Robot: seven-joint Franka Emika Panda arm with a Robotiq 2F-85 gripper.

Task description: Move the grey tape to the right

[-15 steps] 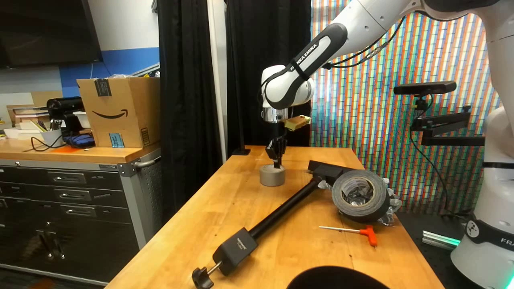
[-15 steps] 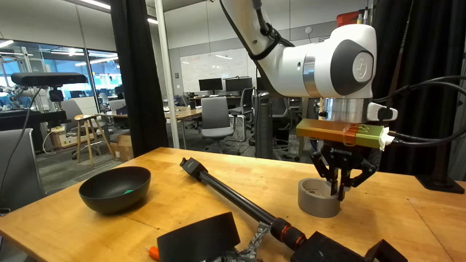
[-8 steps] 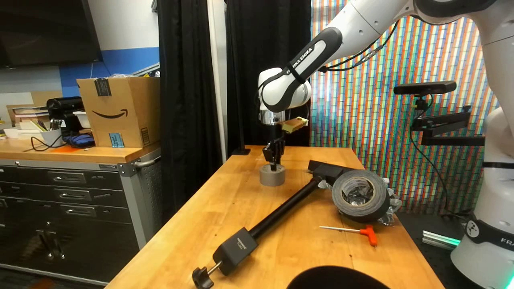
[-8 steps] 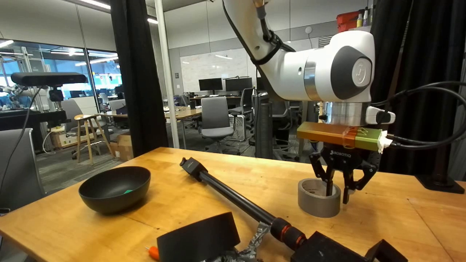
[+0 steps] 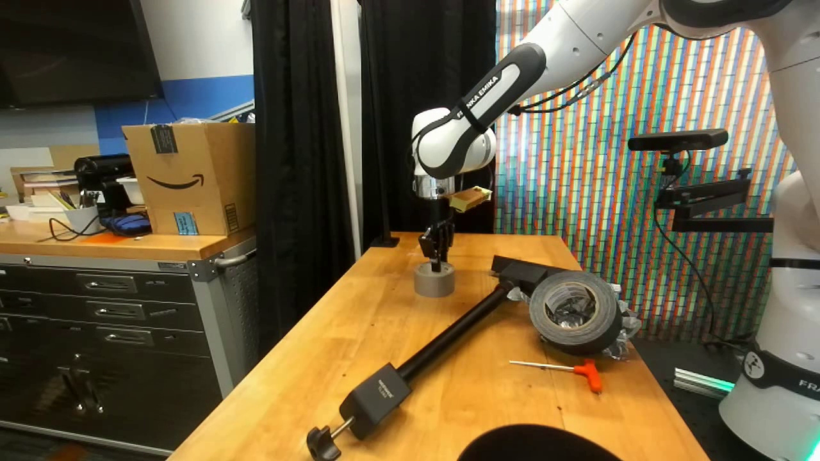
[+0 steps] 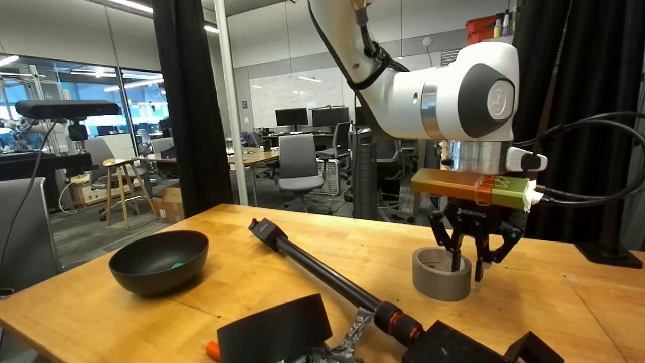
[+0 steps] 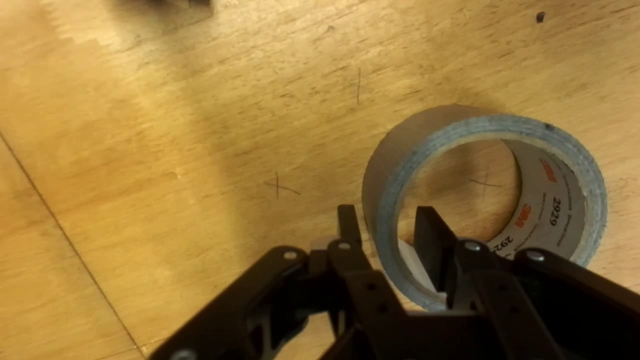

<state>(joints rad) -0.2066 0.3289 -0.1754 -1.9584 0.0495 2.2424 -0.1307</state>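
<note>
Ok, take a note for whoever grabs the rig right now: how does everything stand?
Claw: open, one finger inside the ring, the other outside, not gripping.
Grey tape: flat on the wooden table.
Done: the claw straddles the tape's wall.
Left: close on that wall, move the tape right, release.

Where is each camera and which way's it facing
Exterior view, off the arm: over the table toward grey chairs; arm, hand show.
Exterior view, off the arm: along the table toward black curtains; arm, base, hand show.
Wrist view, on the arm: down at grey tape; hand shows.
Both exterior views share grey tape, black bar.
</note>
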